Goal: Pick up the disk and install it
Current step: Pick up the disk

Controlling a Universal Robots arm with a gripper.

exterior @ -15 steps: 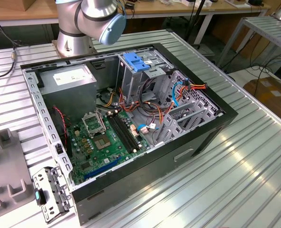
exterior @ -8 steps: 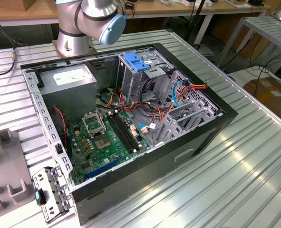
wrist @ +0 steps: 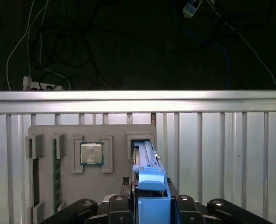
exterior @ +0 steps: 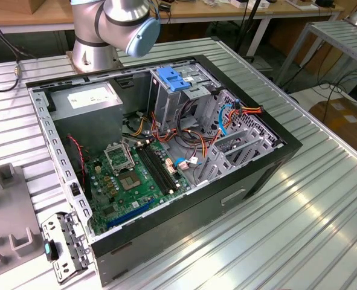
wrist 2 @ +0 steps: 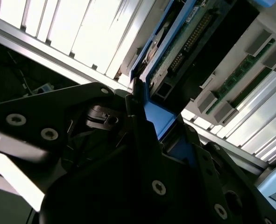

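The disk [wrist: 145, 154] stands on edge in a slot of a grey fixture plate [wrist: 114, 186], with its blue side rail facing the camera in the first wrist view. In the second wrist view the disk [wrist 2: 189, 42] shows its circuit board and connector pins, framed by the blue rail. My gripper [wrist: 152, 191] sits over the disk's near end with a black finger pressed to each side of the blue rail, shut on it. The same grip appears in the second wrist view, the gripper [wrist 2: 159, 114] straddling the rail. The disk rests in its slot.
On the fixture plate a processor chip [wrist: 91, 153] lies in a pocket beside the disk, and memory sticks [wrist: 56, 172] stand further along. An open computer case [exterior: 166, 151] lies on the ribbed metal table, with a grey drive cage and blue clip [exterior: 175, 78] near the arm's base [exterior: 93, 48].
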